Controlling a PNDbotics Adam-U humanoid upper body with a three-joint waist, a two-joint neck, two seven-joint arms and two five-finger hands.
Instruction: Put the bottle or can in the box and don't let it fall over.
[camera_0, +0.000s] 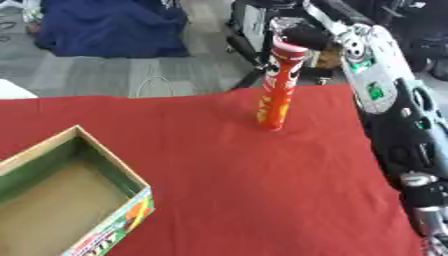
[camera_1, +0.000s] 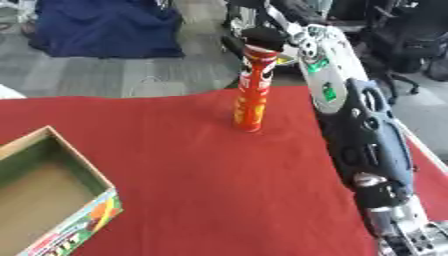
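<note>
So the tall red can (camera_0: 280, 85) is standing upright near the far edge of the red tablecloth (camera_0: 227, 185), leaning just a touch. The right hand (camera_0: 302, 36) is reaching in from the right and sitting at the can's top with its fingers just above it. Over at the near left corner the cardboard box (camera_0: 105, 165) is sitting open, with only its bare brown floor showing inside. Box and can are sitting well apart.
</note>
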